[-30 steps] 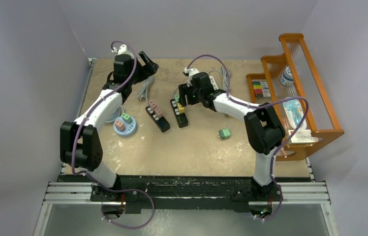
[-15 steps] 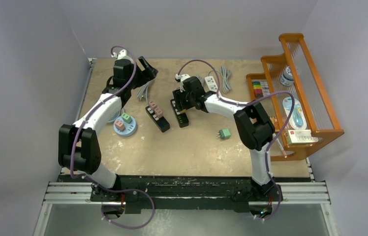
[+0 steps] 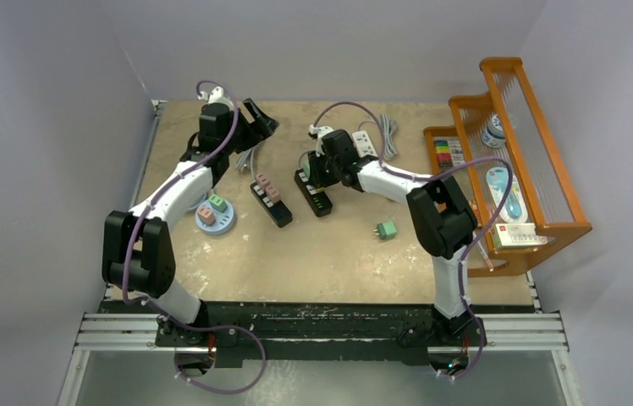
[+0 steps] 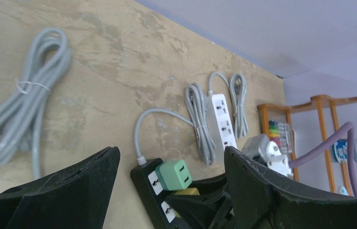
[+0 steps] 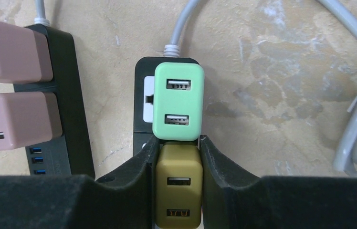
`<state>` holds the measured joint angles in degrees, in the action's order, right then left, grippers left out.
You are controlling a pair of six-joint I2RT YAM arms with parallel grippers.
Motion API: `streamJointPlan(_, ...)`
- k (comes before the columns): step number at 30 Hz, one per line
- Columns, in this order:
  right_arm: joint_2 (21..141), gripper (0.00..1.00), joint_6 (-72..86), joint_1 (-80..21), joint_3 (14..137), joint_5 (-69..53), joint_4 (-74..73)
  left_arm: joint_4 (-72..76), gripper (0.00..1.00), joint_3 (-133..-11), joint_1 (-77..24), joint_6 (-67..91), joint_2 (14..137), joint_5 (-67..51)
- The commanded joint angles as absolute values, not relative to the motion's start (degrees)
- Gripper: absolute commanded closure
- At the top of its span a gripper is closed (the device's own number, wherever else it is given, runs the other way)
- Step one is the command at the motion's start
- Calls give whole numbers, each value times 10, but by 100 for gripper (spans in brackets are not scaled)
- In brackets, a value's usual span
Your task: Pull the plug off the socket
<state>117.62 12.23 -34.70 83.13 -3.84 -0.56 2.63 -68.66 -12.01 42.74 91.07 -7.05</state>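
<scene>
Two black power strips lie side by side on the tan table (image 3: 330,254). The left strip (image 3: 274,207) carries two pink plugs (image 5: 9,50). The right strip (image 3: 320,204) carries a mint-green plug (image 5: 178,102) and, touching it, a mustard-yellow plug (image 5: 178,183) clamped between the right gripper (image 5: 178,152) fingers. A round blue dish (image 3: 227,224) holds two plugs. The left gripper (image 4: 169,155) hovers spread wide, holding nothing.

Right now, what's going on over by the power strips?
The right gripper is shut on the yellow plug in the black power strip, right beside the green plug in the next socket. The yellow plug looks seated, not yet pulled out. The left gripper hangs open over the table's far left, holding nothing.
</scene>
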Motion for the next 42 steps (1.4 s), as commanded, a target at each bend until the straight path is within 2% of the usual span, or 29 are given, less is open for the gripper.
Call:
streamJointPlan(1,1097,100,155,-328,830,-65,53,69,21,-691,-163,446,923,-91)
streamJointPlan(13,1015,100,179,-294,814,-58,90,112,21,-693,-210,487,953,-115)
streamJointPlan(30,978,100,195,-279,777,-120,142,183,23,-688,-240,545,1018,-149)
streamJointPlan(36,961,100,195,-279,772,-128,157,195,26,-677,-245,559,1042,-148)
streamJointPlan(37,956,100,195,-278,771,-133,162,201,34,-674,-246,563,1044,-150)
streamJointPlan(38,952,100,195,-278,770,-140,167,211,49,-672,-246,568,1047,-153)
streamJointPlan(40,943,100,194,-279,762,-155,181,221,95,-670,-246,576,1051,-155)
streamJointPlan(41,938,100,192,-279,759,-164,190,223,100,-670,-245,580,1054,-155)
streamJointPlan(42,934,100,189,-278,755,-184,202,227,100,-669,-246,583,1057,-156)
